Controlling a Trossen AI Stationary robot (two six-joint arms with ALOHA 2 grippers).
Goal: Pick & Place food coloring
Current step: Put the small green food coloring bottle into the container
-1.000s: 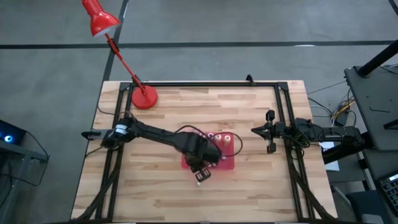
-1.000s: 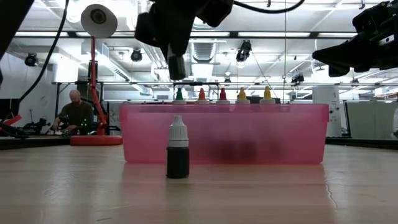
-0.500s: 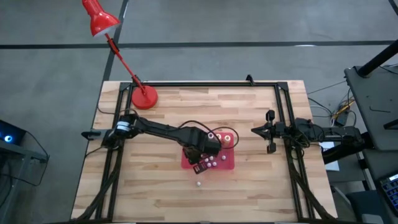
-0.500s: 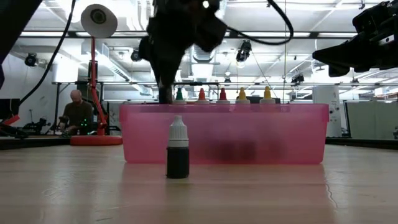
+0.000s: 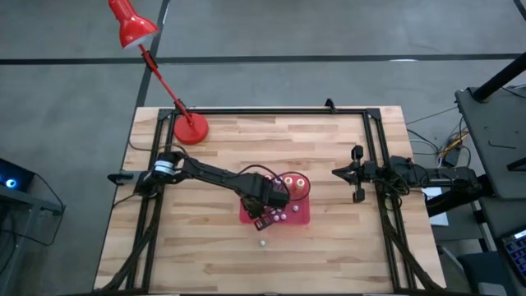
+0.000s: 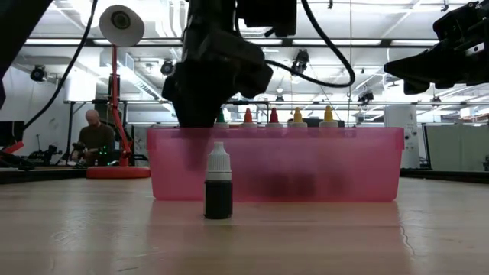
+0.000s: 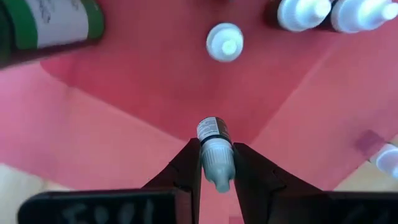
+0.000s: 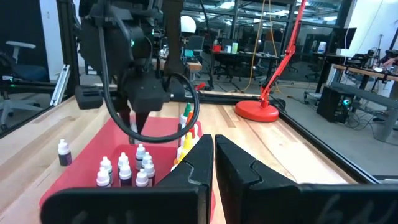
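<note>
A red lamp (image 5: pixel 191 129) stands on the far left of the wooden counter (image 5: pixel 222 255), its round base flat on the boards and its thin arm slanting up and away to a red shade (image 5: pixel 130 21) that hangs beyond the counter's far edge. A black frame (image 5: pixel 271 110) runs along the counter's far side and down both its left and right sides. Around the counter lies grey floor (image 5: pixel 329 33) crossed by dark seams. In the low view the room behind shows ceiling lights (image 6: pixel 69 42), and a person (image 6: pixel 93 137) sits at a desk far off on the left, behind the lamp's base (image 6: pixel 118 173). Cables (image 5: pixel 448 144) trail off the counter's right side.
</note>
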